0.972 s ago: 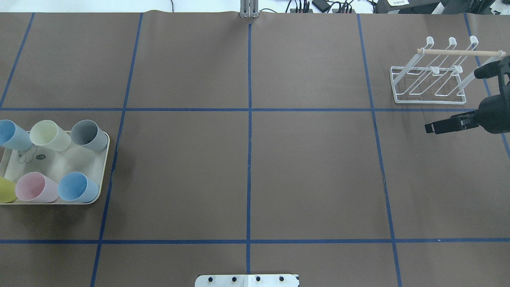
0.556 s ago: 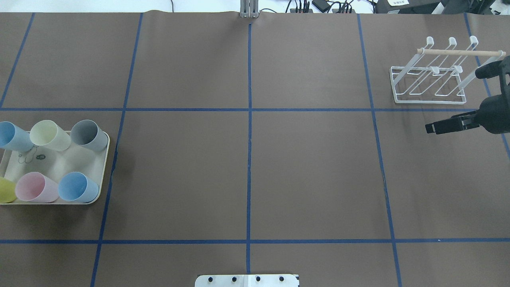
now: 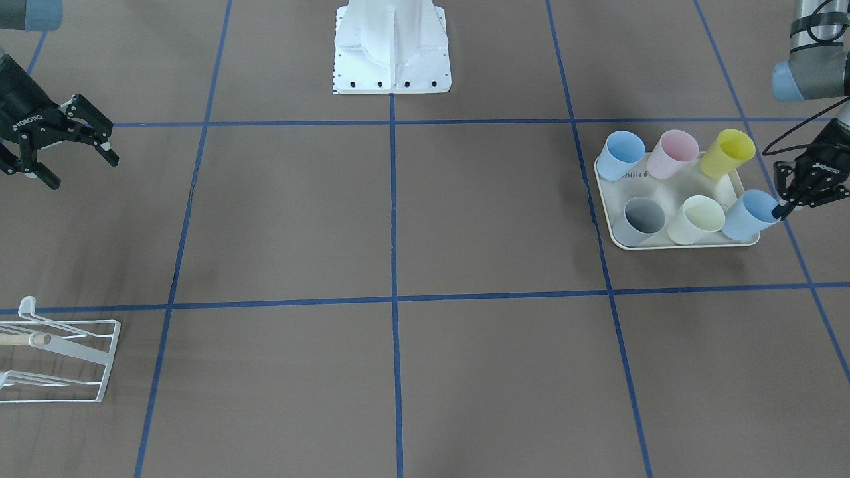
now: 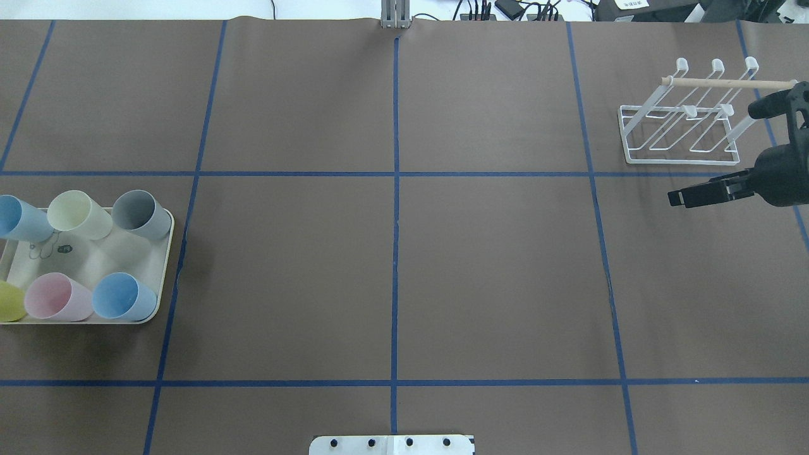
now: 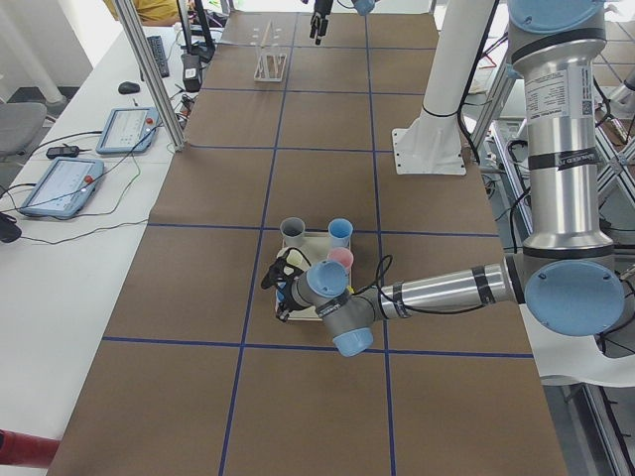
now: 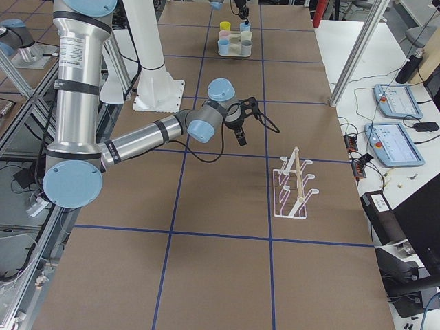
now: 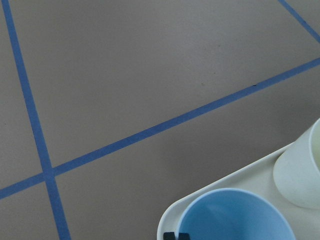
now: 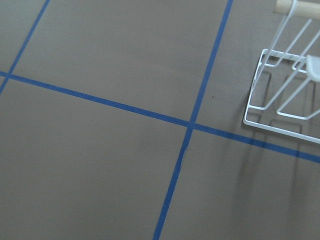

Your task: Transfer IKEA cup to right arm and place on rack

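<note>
Two tools show: our left tool (image 3: 775, 212) pinches the blue cup (image 3: 740, 216) rim, overhead at the tray's (image 3: 684, 245) ten o'clock; our right tool (image 3: 81, 169) gapes, empty.

I am viewing the brown table (image 3: 491, 212) from across: my right gripper (image 3: 81, 169) is hanging with jaws spread, well apart from the white rack (image 3: 109, 362), while my left gripper (image 3: 777, 212) is touching a blue cup (image 3: 744, 219) on the six-cup tray (image 3: 690, 245)
</note>
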Motion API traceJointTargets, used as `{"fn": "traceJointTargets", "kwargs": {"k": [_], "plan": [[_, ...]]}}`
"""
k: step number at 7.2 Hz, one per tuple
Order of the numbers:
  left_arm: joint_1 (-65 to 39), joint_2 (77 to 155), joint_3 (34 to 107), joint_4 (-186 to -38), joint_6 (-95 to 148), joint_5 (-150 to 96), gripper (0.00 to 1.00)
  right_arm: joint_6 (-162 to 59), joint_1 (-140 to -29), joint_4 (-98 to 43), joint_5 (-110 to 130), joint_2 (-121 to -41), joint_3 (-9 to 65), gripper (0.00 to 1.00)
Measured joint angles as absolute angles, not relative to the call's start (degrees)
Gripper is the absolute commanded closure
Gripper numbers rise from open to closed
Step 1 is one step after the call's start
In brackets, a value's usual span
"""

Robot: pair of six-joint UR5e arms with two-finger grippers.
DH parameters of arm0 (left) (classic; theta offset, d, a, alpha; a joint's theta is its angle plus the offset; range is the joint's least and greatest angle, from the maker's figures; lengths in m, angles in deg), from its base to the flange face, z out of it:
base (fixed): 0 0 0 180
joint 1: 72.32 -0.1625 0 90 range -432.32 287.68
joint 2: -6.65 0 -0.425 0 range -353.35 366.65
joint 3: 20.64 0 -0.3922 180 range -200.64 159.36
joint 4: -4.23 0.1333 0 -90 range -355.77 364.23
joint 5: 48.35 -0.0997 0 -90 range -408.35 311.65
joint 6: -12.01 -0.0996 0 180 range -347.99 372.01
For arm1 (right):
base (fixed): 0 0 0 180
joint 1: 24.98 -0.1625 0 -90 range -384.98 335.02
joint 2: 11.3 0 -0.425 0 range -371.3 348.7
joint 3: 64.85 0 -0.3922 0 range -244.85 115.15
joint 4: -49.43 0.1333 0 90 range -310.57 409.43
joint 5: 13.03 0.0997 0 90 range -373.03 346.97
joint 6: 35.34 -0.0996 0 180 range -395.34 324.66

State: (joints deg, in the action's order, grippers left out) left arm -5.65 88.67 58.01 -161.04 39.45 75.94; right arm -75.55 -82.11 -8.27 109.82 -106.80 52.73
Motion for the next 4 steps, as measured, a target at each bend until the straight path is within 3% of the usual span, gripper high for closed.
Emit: {"fn": "traceJointTargets", "kwargs": {"k": [4], "plan": [[4.69,89.25,60.23,-159.47,38.83,84.37,1.0,-66.74,-81.85,-0.35,110.67,-99.47,49.7,0.02]]}}
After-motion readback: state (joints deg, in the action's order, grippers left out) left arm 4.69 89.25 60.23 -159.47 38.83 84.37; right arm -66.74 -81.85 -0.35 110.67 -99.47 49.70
